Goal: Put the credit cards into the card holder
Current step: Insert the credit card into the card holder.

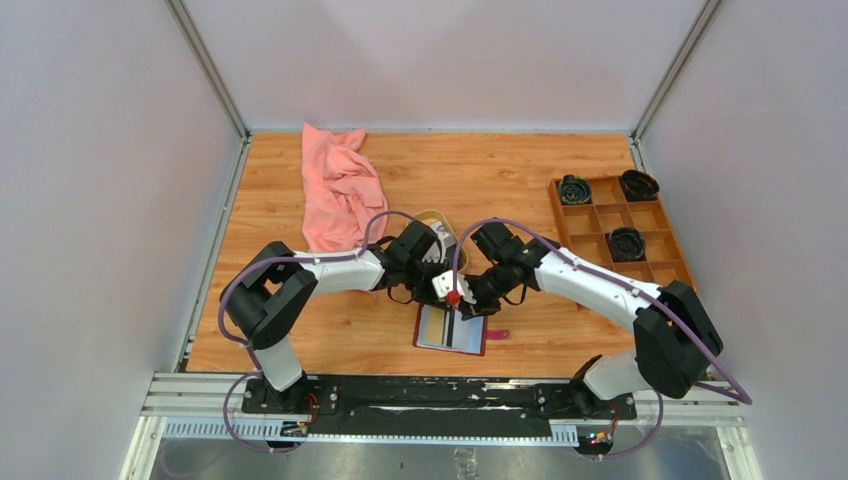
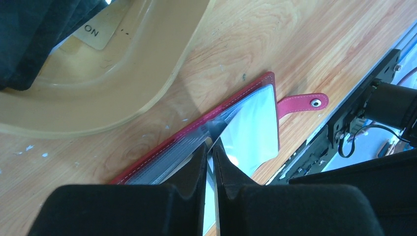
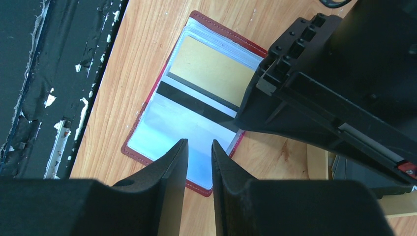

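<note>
Arms converge over card holder (image 1: pixel 452 335), frame centre. Left pincer (image 2: pixel 210 144) pressed nearly together, right pincer (image 3: pixel 199 142) slightly spread. Tan dish (image 2: pixel 147 73) just beside.

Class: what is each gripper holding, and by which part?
Left gripper apparently pinches a credit card by one end, at the card holder; right gripper holds nothing.

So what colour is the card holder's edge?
Dark red; the card holder shows best in right wrist view.
</note>
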Robot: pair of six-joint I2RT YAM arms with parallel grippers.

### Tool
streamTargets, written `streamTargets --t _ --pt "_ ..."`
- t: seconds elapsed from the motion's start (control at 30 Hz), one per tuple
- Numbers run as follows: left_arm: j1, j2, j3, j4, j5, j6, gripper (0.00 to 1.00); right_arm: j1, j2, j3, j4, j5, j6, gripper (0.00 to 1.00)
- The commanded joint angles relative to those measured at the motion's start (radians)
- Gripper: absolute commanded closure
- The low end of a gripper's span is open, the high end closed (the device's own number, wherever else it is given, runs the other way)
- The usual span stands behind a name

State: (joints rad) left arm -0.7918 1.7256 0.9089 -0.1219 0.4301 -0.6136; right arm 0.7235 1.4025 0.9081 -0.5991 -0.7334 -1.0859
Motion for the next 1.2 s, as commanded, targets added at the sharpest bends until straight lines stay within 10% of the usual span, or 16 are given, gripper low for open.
streamTargets --t 0.0,0.57,1.17 --pt "-0.029 0.037 0.011 0.008 0.011 -0.005 0.91 -0.017 -0.027 0.015 -0.028 -0.018 -0.013 0.72" --pt "-0.06 0.035 0.013 0.042 -0.005 -0.033 0.78 -0.029 -0.038 0.015 -0.031 -0.027 -0.013 0.72" --pt "-0.061 -0.299 -0.139 0.05 -0.186 0.007 0.69 -0.053 -0.067 0.018 -0.132 -0.109 -0.133 0.72"
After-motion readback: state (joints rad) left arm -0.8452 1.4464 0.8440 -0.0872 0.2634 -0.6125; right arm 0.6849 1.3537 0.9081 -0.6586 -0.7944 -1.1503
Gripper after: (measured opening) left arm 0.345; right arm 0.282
